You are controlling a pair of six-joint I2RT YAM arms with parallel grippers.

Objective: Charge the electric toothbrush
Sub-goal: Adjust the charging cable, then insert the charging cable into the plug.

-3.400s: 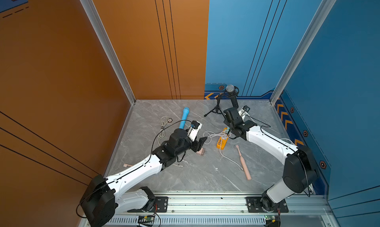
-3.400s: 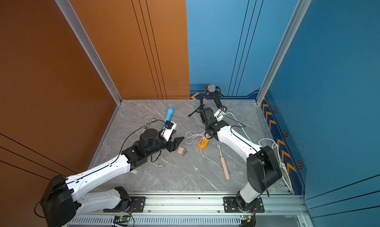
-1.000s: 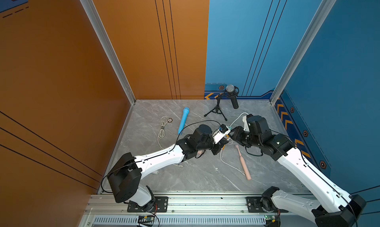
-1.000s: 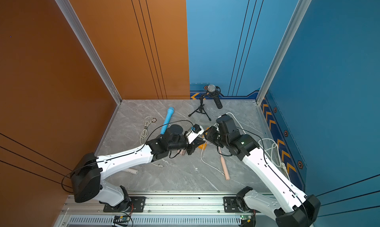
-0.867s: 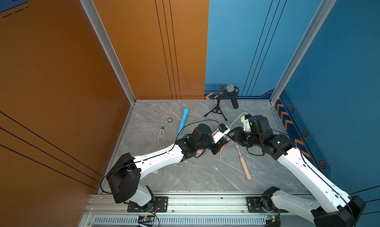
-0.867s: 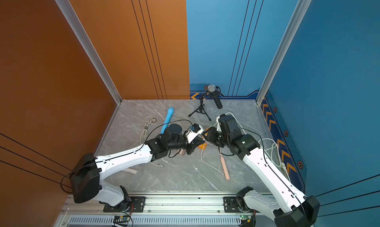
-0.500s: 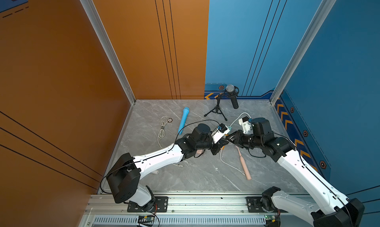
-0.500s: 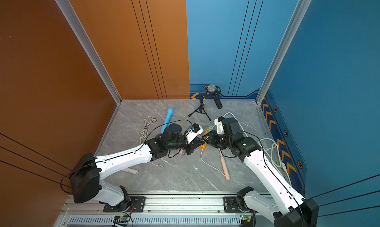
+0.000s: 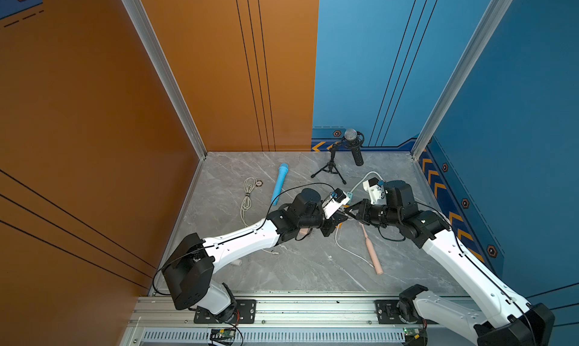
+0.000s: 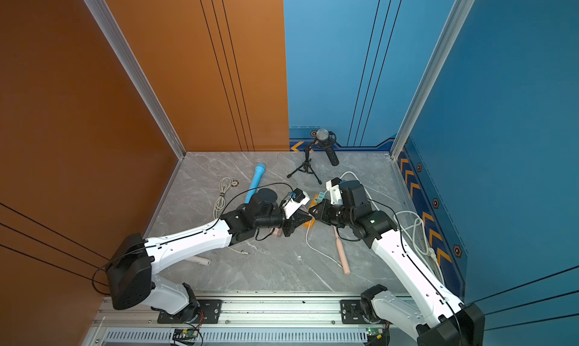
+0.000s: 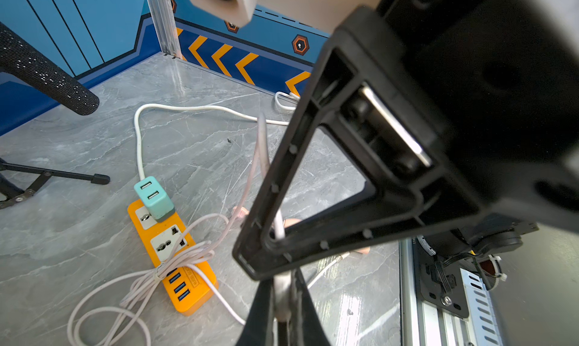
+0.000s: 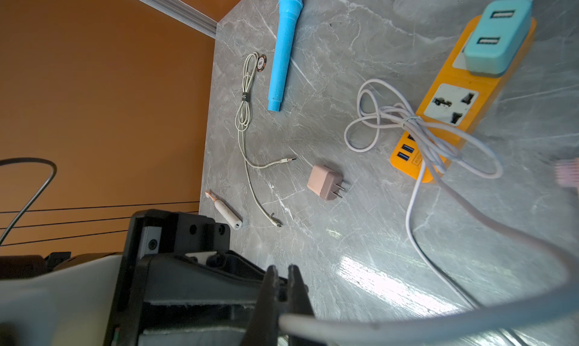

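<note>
The left pincer point(image 11: 283, 303) and right pincer point(image 12: 282, 275) were each clamped shut on the thin white charging cable point(image 12: 376, 325), tips meeting above the orange plastic power strip point(image 12: 445, 72), probably to hand it across. The slim pink electric toothbrush point(image 9: 372, 250) lay near-right on the grey marble bench point(image 9: 282, 272).

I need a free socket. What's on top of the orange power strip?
On the power strip, a teal USB adapter fills the end socket; a tied white cable lies across the USB end. The middle socket is bare. Hidden: the adapter's socket, whatever lies under the cable.
</note>
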